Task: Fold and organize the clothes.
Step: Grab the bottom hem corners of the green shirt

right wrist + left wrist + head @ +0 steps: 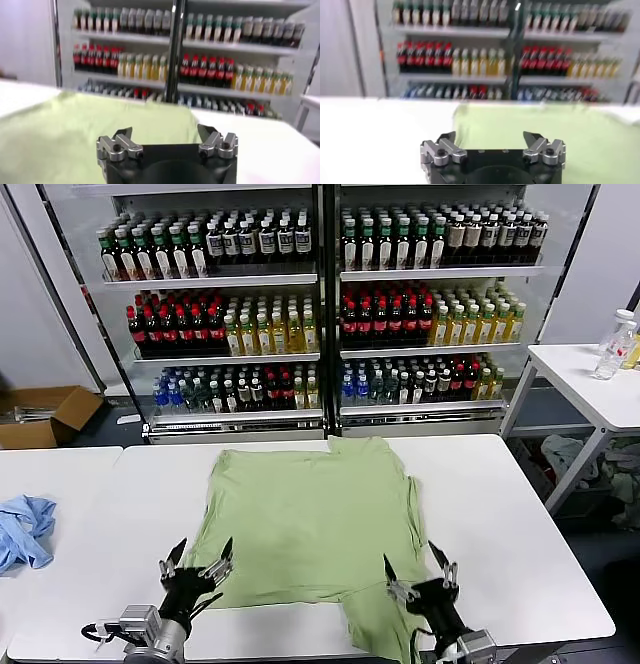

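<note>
The head camera looks down over the surface; both low wrist cameras face forward, sharing the drink shelves.

Light is bright and even across the head view, seemingly from overhead, and the white table reads almost shadowless. The green shirt shows only faint shading along its wrinkles and folded edge. The glass doors of the drinks cooler carry soft pale reflections, and the bottles inside stay crisp. The head view is sharp, with upright lines leaning slightly outward toward the sides. Both wrist views are soft: the shelves behind are blurred, most strongly in the left wrist view, where the table is washed out to near white. The left gripper and right gripper are in better focus, with small highlights on their metal knuckles.
</note>
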Motion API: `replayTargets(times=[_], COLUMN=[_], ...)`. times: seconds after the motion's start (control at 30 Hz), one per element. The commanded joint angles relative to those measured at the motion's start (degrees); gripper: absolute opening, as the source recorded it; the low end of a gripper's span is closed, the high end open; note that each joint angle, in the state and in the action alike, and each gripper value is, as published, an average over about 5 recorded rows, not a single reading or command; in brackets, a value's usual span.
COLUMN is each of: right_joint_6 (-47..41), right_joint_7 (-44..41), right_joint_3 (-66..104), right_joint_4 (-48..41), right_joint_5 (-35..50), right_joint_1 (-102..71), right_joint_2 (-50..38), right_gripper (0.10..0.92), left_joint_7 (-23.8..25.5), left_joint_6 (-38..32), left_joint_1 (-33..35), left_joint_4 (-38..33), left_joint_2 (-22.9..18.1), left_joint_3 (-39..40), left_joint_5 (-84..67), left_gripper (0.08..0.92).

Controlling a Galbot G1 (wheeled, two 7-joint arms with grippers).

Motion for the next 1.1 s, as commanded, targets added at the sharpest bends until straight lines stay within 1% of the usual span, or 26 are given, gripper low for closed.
replayTargets(times=[0.03, 0.2, 0.4, 0.47, 0.5, 0.67, 0.83, 1.1], right_joint_6=[-6.9, -6.2, -6.3, -6.7, -6.8, -6.9, -6.2, -1.7], right_joint_7=[-1.1, -1.6, -1.2, -0.8, -0.6, -0.7, -1.1, -2.4], right_joint_3=[-1.0, -2.0, -2.8, -2.8, -2.7, -2.2, -1.8, 0.3], right_joint_4=[0.8, 0.7, -1.7, -2.3, -2.5, -2.3, -1.4, 0.5], right_joint_5=[-0.8, -2.1, -2.1, -0.8, 0.1, 3.7, 4.9, 6.4], right_joint_1=[-8.6, -11.2, -11.9, -11.7, -11.6, -11.5, -11.3, -8.9], right_joint_2=[0.3, 1.2, 2.2, 2.4, 2.4, 2.2, 1.9, -0.6], right_gripper=[0.823, 0.823, 0.821, 0.796, 0.779, 0.635, 0.496, 0.262], left_joint_7=[-6.7, -7.1, -6.8, -6.5, -6.3, -5.3, -4.1, -2.6], left_joint_6=[7.3, 7.3, 7.2, 7.2, 7.2, 7.2, 7.1, 5.9], left_joint_1=[0.1, 1.3, 1.8, 1.8, 1.8, 1.7, 1.8, 1.4], left_joint_4=[5.2, 4.5, 4.3, 4.3, 4.4, 4.7, 4.2, 2.5], left_joint_2=[3.9, 5.1, 5.3, 5.3, 5.2, 5.1, 5.1, 5.7], left_joint_3=[-0.8, -1.6, -1.5, -1.2, -1.1, -0.8, -1.0, -2.5], left_joint_5=[-0.7, -4.2, -6.6, -7.5, -8.0, -10.9, -13.8, -21.4], left_gripper=[0.822, 0.823, 0.817, 0.801, 0.780, 0.648, 0.501, 0.284])
